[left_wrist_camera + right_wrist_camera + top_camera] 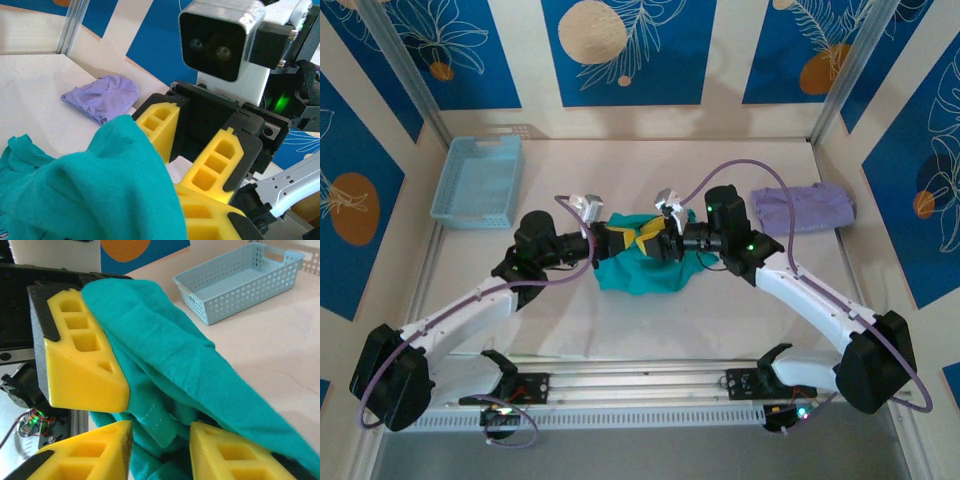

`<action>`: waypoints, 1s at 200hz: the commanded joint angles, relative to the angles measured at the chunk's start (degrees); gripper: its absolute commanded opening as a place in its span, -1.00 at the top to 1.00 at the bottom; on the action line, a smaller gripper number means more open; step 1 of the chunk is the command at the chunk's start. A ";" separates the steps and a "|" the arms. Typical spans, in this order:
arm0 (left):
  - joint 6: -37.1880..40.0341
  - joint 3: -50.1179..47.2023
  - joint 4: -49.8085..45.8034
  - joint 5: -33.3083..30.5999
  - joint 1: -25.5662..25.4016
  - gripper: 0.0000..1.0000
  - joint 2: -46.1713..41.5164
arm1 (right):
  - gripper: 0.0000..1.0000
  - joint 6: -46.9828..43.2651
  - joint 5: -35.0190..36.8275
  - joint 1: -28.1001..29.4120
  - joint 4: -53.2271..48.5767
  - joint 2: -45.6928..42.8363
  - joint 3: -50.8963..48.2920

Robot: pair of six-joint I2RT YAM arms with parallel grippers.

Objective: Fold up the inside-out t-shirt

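The teal t-shirt (pixel 640 270) is hanging bunched from the left gripper over the middle of the table (pixel 740 320). Both arms are reaching in from the near edge and meeting head-on above the table. The left gripper (pixel 612 238) is pinching a raised fold, with its jaws closed tight on the cloth. The fabric is draping over one yellow finger (pixel 80 360) and covering the other. I judge that lifting the fold this way is offering a free layer to the other arm, since a crumpled shirt has to be spread flat before it can be folded. The right gripper (pixel 160 442) is facing it with its fingers a moderate way apart. A stitched, hemmed layer of the shirt is hanging in the gap between them. The pads are not visibly pressing the fabric, so it is not gripping yet.

Which part is being held, sleeve, hem or collar, is hard to make out. From above, the two grippers are covering the far part of the shirt, so I cannot tell whether any print is showing. The left gripper's own fingertips are running off the bottom of its wrist view. A pale blue perforated basket (pixel 480 180) is sitting at the far left corner. A crumpled lavender garment (pixel 803 208) is lying by the right edge, and both are well apart from the shirt.
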 commanded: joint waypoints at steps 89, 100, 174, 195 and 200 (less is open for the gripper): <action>2.62 -0.54 -0.83 -0.69 0.62 0.63 -1.77 | 1.00 -1.09 -3.72 -1.37 -2.31 -2.96 1.15; 3.35 -0.80 -1.55 -1.17 0.58 0.44 -1.77 | 1.00 -0.14 -4.04 -1.64 -3.33 -3.81 1.47; 6.37 -1.10 -4.41 -2.58 0.59 0.28 -0.53 | 1.00 1.69 -3.89 -1.74 -21.44 -3.33 11.40; 7.04 -1.55 -4.28 -3.00 0.57 0.27 -0.03 | 1.00 1.90 -2.12 -1.86 -25.89 -2.52 14.50; 6.96 -1.68 -3.94 -2.78 0.62 0.24 0.21 | 1.00 2.36 -1.90 -1.93 -25.98 -2.45 14.77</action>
